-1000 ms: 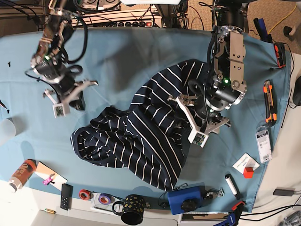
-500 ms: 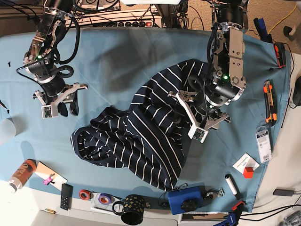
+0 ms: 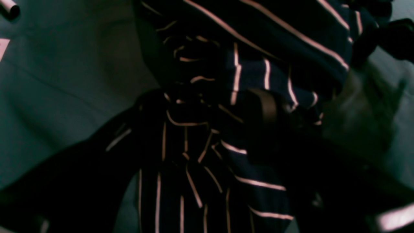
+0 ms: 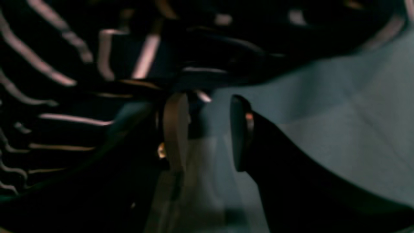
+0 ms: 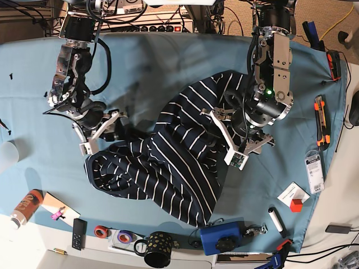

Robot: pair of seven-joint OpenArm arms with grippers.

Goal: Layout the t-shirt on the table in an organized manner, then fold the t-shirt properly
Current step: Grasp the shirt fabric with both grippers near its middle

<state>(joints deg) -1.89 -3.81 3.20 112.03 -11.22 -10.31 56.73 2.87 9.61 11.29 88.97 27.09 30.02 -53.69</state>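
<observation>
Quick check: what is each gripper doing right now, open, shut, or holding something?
Left gripper: open, jaws spread over the t-shirt, nothing held.
Right gripper: open, jaws apart at the shirt's edge, nothing held.

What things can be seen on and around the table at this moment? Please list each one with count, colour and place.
t-shirt: one, dark navy with thin white stripes, crumpled at the table's middle
table: one, teal-blue cloth cover, fills the base view
mug: one, black with yellow dots, near edge
blue box: one, near edge, beside the mug
tape rolls: a few, near edge
black remote: one, near edge
orange bottle: one, lying at the near corner
white marker: one, near the blue box
utility knife: one, orange and black, side edge
right hand: one, open, at the shirt's edge
left hand: one, open, over the shirt
</observation>
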